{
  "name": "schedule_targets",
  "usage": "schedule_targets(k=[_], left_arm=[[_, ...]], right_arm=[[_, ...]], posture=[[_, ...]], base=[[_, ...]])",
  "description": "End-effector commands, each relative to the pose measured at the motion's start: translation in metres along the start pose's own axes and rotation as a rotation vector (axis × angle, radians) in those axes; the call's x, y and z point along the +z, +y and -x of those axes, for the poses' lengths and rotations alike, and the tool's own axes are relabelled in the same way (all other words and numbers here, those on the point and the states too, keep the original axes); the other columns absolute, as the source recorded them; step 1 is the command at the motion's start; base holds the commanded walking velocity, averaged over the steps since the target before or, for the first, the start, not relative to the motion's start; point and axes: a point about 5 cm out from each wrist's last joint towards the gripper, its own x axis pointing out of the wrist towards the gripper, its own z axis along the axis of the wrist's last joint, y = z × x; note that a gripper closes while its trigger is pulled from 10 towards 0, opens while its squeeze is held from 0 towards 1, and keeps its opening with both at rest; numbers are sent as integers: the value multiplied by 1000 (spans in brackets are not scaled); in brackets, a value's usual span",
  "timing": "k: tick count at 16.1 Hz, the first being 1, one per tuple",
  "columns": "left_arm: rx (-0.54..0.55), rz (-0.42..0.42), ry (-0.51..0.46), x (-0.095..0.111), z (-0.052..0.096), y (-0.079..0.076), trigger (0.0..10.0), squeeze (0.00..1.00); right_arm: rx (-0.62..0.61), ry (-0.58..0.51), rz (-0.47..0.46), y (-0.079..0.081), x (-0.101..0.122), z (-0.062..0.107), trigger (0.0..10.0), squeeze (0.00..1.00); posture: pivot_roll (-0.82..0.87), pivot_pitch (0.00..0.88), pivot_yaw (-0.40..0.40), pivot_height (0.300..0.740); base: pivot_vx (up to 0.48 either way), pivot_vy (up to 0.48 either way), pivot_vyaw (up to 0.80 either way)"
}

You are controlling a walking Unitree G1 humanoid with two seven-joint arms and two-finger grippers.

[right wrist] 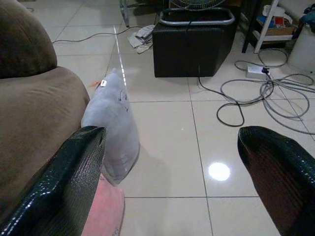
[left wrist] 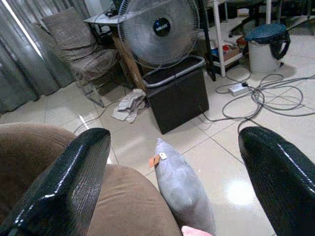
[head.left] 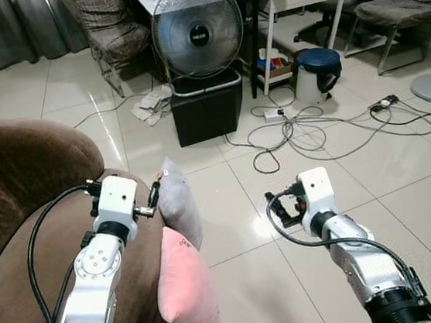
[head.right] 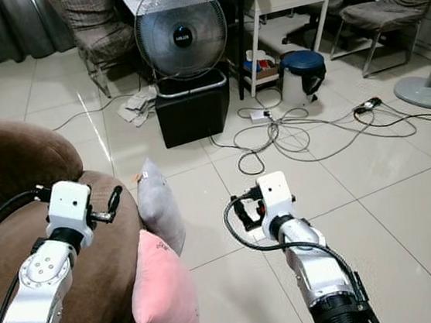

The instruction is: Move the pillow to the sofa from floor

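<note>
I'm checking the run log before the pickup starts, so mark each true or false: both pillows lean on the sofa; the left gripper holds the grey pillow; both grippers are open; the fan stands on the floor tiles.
1. Grey pillow and pink pillow lean against the sofa: true.
2. Left gripper holds the grey pillow: false, it is empty.
3. Both grippers open, right gripper too: true.
4. Fan stands on the tiles: false, it sits on a black box.
</note>
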Motion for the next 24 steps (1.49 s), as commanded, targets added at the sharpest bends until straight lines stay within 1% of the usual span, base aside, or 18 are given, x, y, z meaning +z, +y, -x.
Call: schedule_targets(k=[1,5,12,14,20,24], left_arm=[[-15,0,5,-2,0,-3,10000,0],[-21,3,4,-2,0,-6,10000,0],[-23,4,4,-1,-1,-8,10000,0],[-23,2,1,0,-2,-8,10000,0],[-25,12,-20,4,-4,-7,10000,0],[-37,12,-24,4,-3,-6,10000,0]], right_arm=[[0,-14,-9,0,3,0,10000,0],[1,-16,-11,0,3,1,10000,0],[-4,-24,-17,0,5,1,10000,0],[-6,-27,-18,0,6,0,10000,0],[-10,-28,-22,0,6,0,10000,0],[-13,-28,-27,1,5,0,10000,0]], posture=[[38,0,29,740],[35,0,28,710],[35,0,27,644],[36,0,28,635],[36,0,31,635],[35,0,36,635]], base=[[0,0,0],[0,0,0],[0,0,0],[0,0,0],[0,0,0],[329,0,0]])
